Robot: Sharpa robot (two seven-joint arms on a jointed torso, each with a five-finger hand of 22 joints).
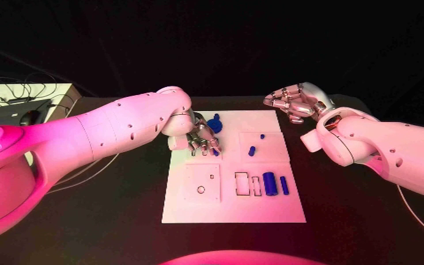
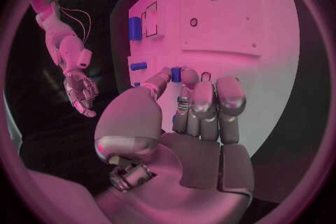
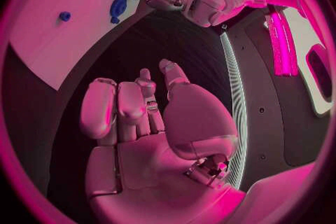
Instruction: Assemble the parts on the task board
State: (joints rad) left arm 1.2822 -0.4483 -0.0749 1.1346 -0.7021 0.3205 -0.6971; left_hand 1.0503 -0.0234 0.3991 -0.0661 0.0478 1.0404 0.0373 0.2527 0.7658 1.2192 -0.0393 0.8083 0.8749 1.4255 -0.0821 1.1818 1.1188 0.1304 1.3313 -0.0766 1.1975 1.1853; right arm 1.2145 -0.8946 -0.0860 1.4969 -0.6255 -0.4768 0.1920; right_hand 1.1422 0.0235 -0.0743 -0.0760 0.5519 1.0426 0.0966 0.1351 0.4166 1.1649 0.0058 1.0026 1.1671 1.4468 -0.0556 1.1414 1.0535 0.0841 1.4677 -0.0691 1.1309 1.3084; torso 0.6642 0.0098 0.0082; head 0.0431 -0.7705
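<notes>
early on; blue parts (image 1: pixel 270 183) mostly loose on task board (image 1: pixel 265 216); left hand (image 1: pixel 202 139) pinches a small part (image 1: pixel 215 151); right hand (image 1: pixel 296 102) curled, empty, beside the board

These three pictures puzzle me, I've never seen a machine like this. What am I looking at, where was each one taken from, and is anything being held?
It is a robot with two white arms, each ending in a silver robot hand. The square picture comes from a camera on its head, looking down at a black table. The two round pictures come from cameras at the wrists, each looking past its own hand.

In the middle lies the white task board, with cut-out slots and small blue parts on it, such as a blue cylinder near the slots and a small blue peg.

The left robot hand reaches over the board's far left corner, its fingertips at a small blue piece; whether it actually grips it, I cannot tell. The right robot hand hangs beyond the board's far right corner with curled fingers, holding nothing.
</notes>
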